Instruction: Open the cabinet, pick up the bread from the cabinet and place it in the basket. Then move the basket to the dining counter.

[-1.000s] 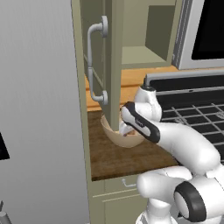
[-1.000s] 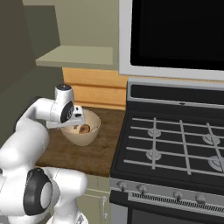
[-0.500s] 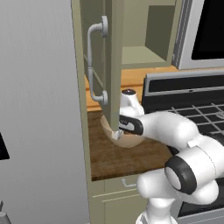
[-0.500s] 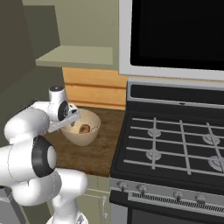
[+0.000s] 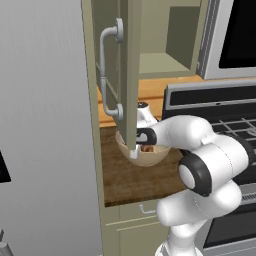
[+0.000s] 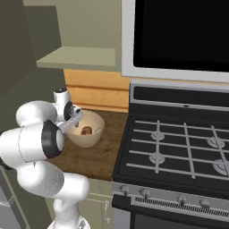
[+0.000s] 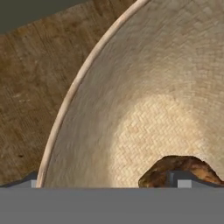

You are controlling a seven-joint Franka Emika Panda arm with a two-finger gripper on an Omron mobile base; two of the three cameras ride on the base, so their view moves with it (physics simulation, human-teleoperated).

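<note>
Pincer lowered — one basket, one bread.

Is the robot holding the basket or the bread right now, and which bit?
Neither yet; the open gripper is astride the basket's rim: one of the gripper fingertips sits outside the wall, one inside. The bread lies loose inside.

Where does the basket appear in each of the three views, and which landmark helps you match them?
Left base view: the basket sits centre, partly behind the open cabinet door.
Right base view: centre-left, beside the stove.
Hand view: its woven wall covers most of the frame.
Shared landmark: the bread inside it.
</note>
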